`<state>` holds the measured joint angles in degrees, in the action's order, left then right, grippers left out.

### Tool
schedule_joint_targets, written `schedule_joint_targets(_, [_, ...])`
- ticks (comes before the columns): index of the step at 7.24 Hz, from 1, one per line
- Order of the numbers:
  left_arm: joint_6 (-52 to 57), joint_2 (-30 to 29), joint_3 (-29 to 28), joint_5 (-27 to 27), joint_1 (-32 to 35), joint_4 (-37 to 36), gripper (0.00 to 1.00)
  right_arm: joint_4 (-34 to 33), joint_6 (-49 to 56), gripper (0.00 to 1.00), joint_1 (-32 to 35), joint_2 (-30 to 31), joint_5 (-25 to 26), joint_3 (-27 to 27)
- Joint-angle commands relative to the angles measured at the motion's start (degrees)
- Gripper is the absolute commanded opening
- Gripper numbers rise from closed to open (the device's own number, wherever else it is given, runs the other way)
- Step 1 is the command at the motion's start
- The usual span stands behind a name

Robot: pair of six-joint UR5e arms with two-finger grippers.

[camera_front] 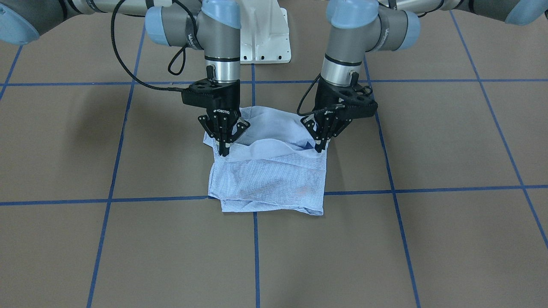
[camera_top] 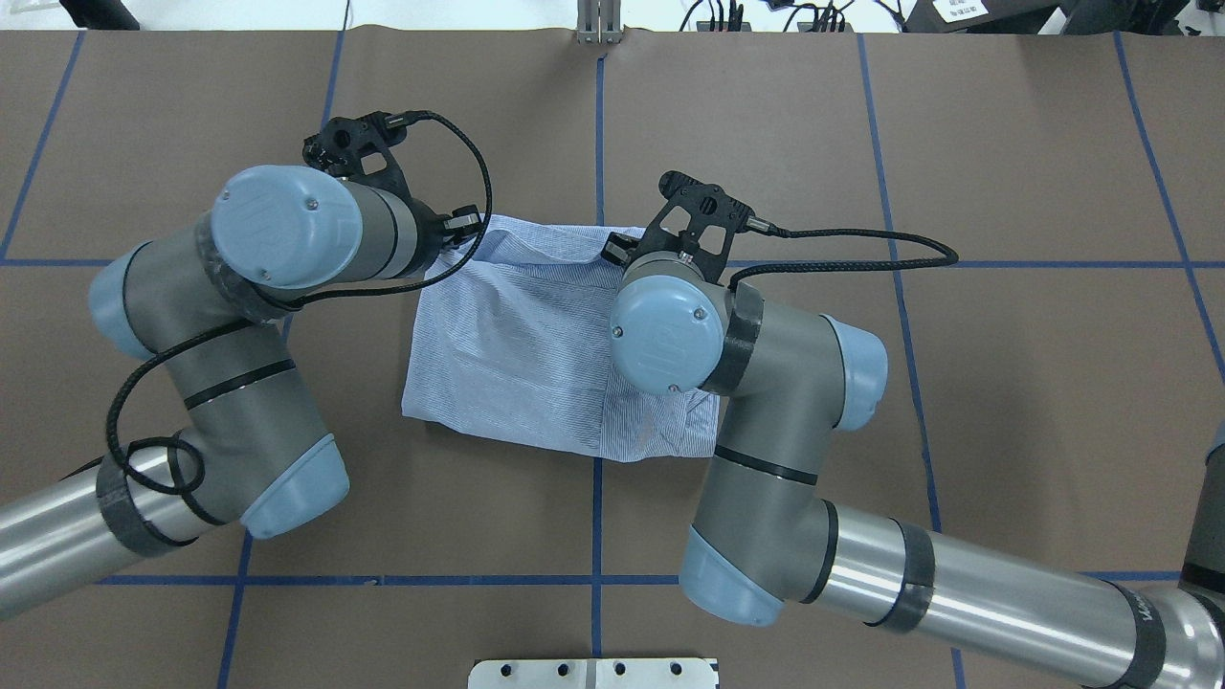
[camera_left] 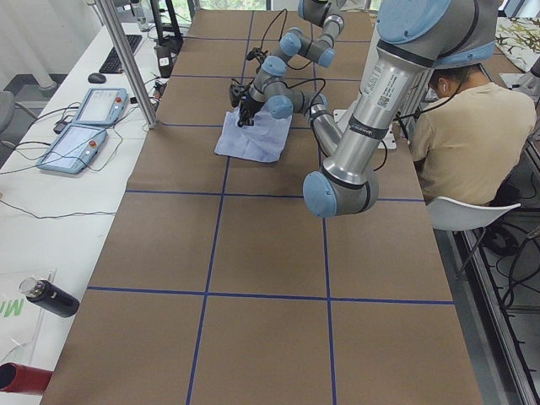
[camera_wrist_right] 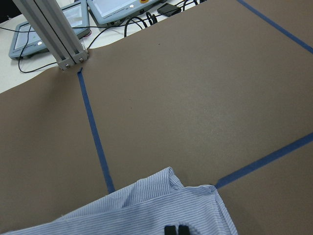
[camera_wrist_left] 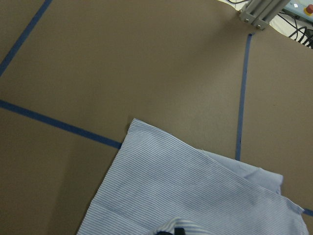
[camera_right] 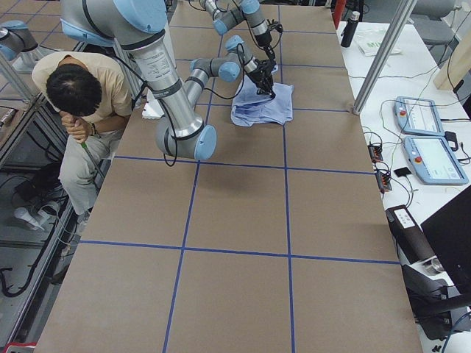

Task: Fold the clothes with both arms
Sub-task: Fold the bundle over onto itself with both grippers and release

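The light blue striped shirt (camera_front: 265,171) lies folded into a rough rectangle mid-table, also in the overhead view (camera_top: 507,344). My left gripper (camera_front: 319,146) points down at the shirt's edge away from me on the view's right, its fingers pinched together on the cloth. My right gripper (camera_front: 223,150) does the same on the view's left. The pinched edge stands slightly raised between them. In the overhead view both grippers are mostly hidden under their wrists. The left wrist view shows the shirt (camera_wrist_left: 195,196). The right wrist view shows the shirt (camera_wrist_right: 146,210) and closed fingertips (camera_wrist_right: 170,230) at its bottom edge.
The brown table cover carries blue tape lines (camera_front: 256,239). The white pedestal base (camera_front: 263,34) stands behind the shirt. A seated operator (camera_left: 464,135) is beside the robot. Teach pendants (camera_left: 84,126) and bottles (camera_left: 51,297) lie on the side desk. An aluminium post (camera_wrist_right: 49,29) stands at the far edge.
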<state>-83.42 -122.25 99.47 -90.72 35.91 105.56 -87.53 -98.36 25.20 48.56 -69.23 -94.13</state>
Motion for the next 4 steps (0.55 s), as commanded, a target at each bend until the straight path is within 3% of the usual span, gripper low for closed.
schedule_joint_targets(1, [4.74, -5.68, -12.66, 0.01, 1.70, 6.66, 0.00, 4.53, 2.28, 0.00, 1.34, -1.54, -0.90, 6.40])
schedule_joint_targets(3, [9.13, -8.09, -19.72, 0.01, 3.19, 10.60, 0.00, 5.26, 4.75, 0.00, 3.18, -1.54, -4.32, 7.46])
schedule_joint_targets(4, [10.37, -8.53, -23.93, 0.01, 3.72, 14.29, 0.51, 6.13, 5.36, 0.44, 4.58, -1.63, -6.86, 9.04])
